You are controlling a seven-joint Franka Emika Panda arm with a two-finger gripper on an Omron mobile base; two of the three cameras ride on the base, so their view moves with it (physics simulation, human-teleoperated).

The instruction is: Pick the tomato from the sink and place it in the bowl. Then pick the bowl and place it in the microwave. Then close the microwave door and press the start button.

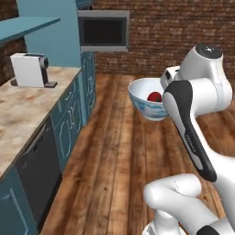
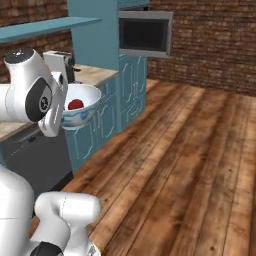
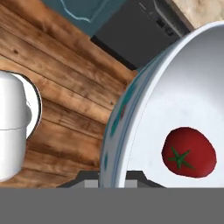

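The pale blue-white bowl [image 1: 148, 98] hangs tilted in the air over the wooden floor, with the small red tomato [image 1: 154, 97] lying inside it. In the hand view the tomato [image 3: 189, 152] rests on the white inside of the bowl [image 3: 144, 113], and my gripper [image 3: 112, 180] is shut on the bowl's rim. From the right base view the bowl [image 2: 80, 106] and tomato [image 2: 75, 104] sit just beside my hand. The grey steel microwave [image 1: 103, 31] is set high in the teal cabinetry ahead, also visible as the microwave [image 2: 145, 34]. The sink is out of view.
A marble counter [image 1: 23, 105] with a white coffee machine [image 1: 30, 69] runs along the left, above teal cabinets [image 1: 69, 119] and a dark dishwasher [image 1: 39, 174]. A teal shelf [image 1: 27, 27] juts out overhead. Open wooden floor [image 2: 190, 150] stretches to a brick wall.
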